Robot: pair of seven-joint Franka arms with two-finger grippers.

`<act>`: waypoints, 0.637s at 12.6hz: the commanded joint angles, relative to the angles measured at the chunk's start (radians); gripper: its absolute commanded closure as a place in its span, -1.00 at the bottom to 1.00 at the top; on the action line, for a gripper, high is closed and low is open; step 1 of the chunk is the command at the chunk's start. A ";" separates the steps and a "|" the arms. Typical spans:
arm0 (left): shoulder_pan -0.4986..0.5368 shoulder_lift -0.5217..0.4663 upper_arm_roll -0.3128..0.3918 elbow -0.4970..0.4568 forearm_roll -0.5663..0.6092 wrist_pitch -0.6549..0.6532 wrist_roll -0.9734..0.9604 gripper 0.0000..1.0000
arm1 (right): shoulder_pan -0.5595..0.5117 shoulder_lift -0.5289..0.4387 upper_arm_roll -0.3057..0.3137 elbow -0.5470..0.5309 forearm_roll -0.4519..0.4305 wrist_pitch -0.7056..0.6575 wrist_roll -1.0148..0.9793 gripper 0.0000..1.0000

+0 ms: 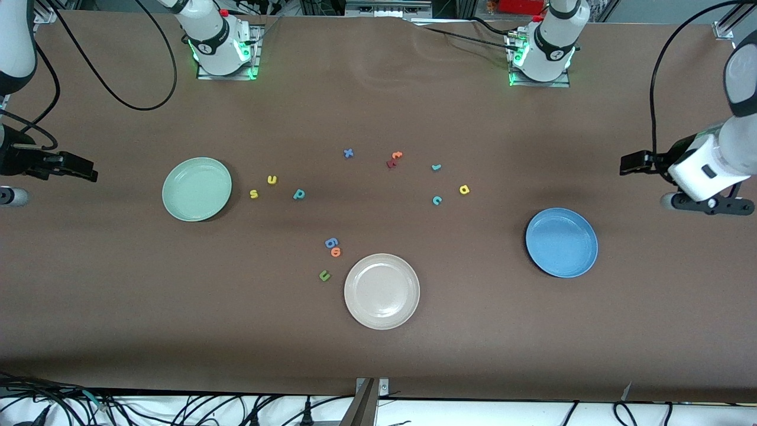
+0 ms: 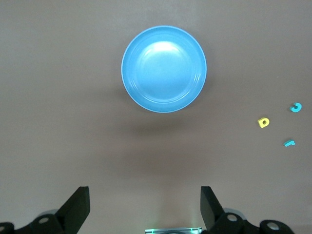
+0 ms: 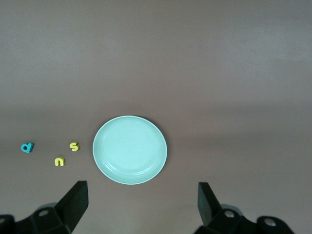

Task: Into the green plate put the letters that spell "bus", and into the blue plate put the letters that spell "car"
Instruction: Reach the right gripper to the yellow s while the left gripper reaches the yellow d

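Plates empty on worktop (image 1: 378, 106), yellow s (image 1: 254, 193), yellow u (image 1: 272, 180), teal p (image 1: 299, 194) beside green plate (image 1: 197, 189), teal c (image 1: 437, 200), yellow a (image 1: 464, 189), teal r (image 1: 436, 167) near blue plate (image 1: 561, 242) toward the green plate, left tool (image 2: 145, 204) and right tool (image 3: 142, 202) wide, holding nothing, at the worktop ends.

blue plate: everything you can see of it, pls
The blue plate is round, medium blue, with a raised rim and a shallow well; smooth and slightly glossy, it looks like plastic. It sits flat and upright on the brown table toward the left arm's end, empty, with nothing touching it. The yellow "a" and teal "c" lie apart from it, farther from the front camera. It also shows in the left wrist view.
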 commanded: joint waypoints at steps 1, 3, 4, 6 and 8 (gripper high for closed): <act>-0.011 0.025 -0.005 0.008 -0.040 -0.007 0.004 -1.00 | 0.020 0.039 0.003 0.020 0.073 -0.006 0.044 -0.99; -0.013 0.033 -0.006 -0.001 -0.088 -0.003 0.001 -1.00 | 0.062 0.063 0.003 0.020 0.097 -0.004 0.129 -0.98; -0.013 0.031 -0.006 -0.017 -0.107 0.012 0.001 -1.00 | 0.092 0.073 0.003 0.017 0.097 -0.003 0.183 -0.98; -0.029 0.031 -0.026 -0.041 -0.112 0.049 -0.039 -1.00 | 0.156 0.096 0.003 0.004 0.095 0.025 0.307 -0.98; -0.068 0.036 -0.060 -0.077 -0.106 0.123 -0.163 -1.00 | 0.228 0.097 0.003 -0.060 0.094 0.106 0.411 -0.98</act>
